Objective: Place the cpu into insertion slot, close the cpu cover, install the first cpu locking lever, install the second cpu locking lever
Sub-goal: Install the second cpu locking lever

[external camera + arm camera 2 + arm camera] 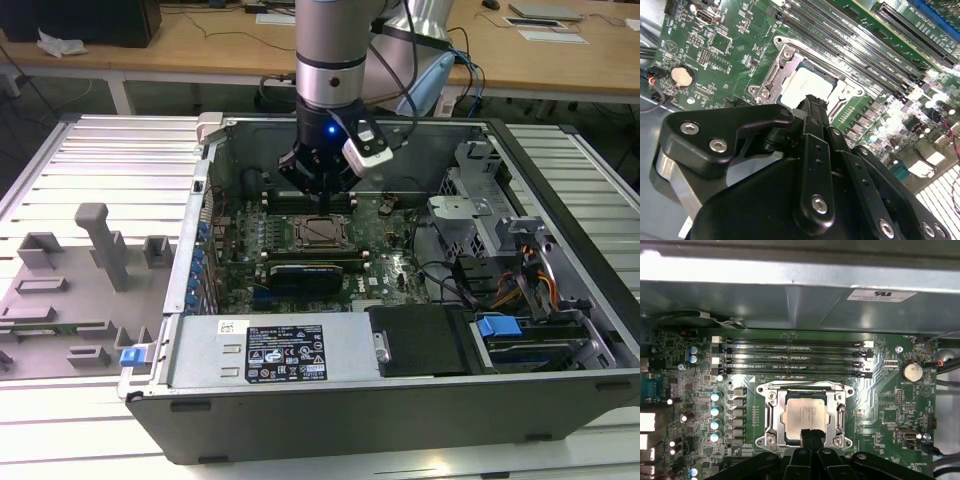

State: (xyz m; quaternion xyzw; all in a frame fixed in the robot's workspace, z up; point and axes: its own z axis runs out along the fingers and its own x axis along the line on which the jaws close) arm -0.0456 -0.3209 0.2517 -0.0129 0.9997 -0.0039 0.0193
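The cpu (805,415) lies flat in the insertion slot (807,392) of the green motherboard (890,405), its pale metal top facing up. The cpu cover (771,415), a silvery frame, lies down around it, and the chip shows through its window. My gripper (811,434) is shut with nothing between its black fingers; the tips hang just over the near edge of the chip. In the second wrist view the gripper (814,102) stands before the cpu (802,85) and the cover (771,75). In the exterior view the gripper (322,200) is right above the cpu (322,231).
Long memory slots (790,360) run just beyond the socket, and a coin cell (912,371) sits beside them. The case wall (800,300) rises behind. A black card (305,272), the power supply (270,350) and a drive cage (520,280) crowd the case. A grey fixture tray (90,270) lies outside.
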